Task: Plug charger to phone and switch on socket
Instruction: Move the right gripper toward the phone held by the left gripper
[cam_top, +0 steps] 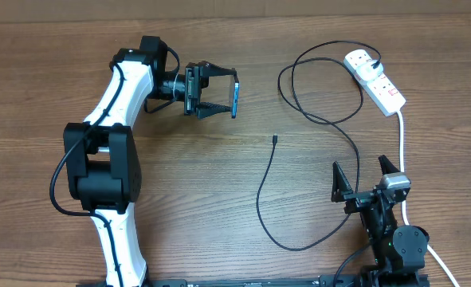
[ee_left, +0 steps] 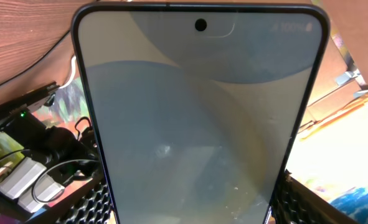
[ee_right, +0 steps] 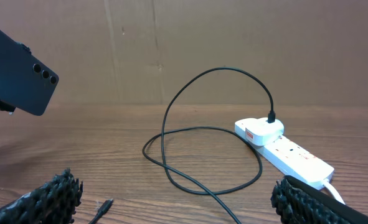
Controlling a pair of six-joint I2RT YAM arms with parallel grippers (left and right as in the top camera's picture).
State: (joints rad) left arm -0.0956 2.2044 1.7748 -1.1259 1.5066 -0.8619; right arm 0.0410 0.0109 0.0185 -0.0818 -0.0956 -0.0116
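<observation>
My left gripper (cam_top: 219,91) is shut on the phone (cam_top: 236,95) and holds it on edge above the table. In the left wrist view the phone's screen (ee_left: 196,118) fills the frame between the fingers. In the right wrist view its dark back (ee_right: 15,78) with camera lenses shows at the upper left. The black charger cable (cam_top: 331,119) loops across the table; its plug sits in the white socket strip (cam_top: 374,78), and its connector tip (cam_top: 274,139) lies free on the wood. My right gripper (cam_top: 364,177) is open and empty, with the tip (ee_right: 103,205) lying just ahead of it, near its left finger.
The socket's thick white cord (cam_top: 401,151) runs down the right side past my right arm. The socket also shows in the right wrist view (ee_right: 289,152). A cardboard wall (ee_right: 233,43) stands behind the table.
</observation>
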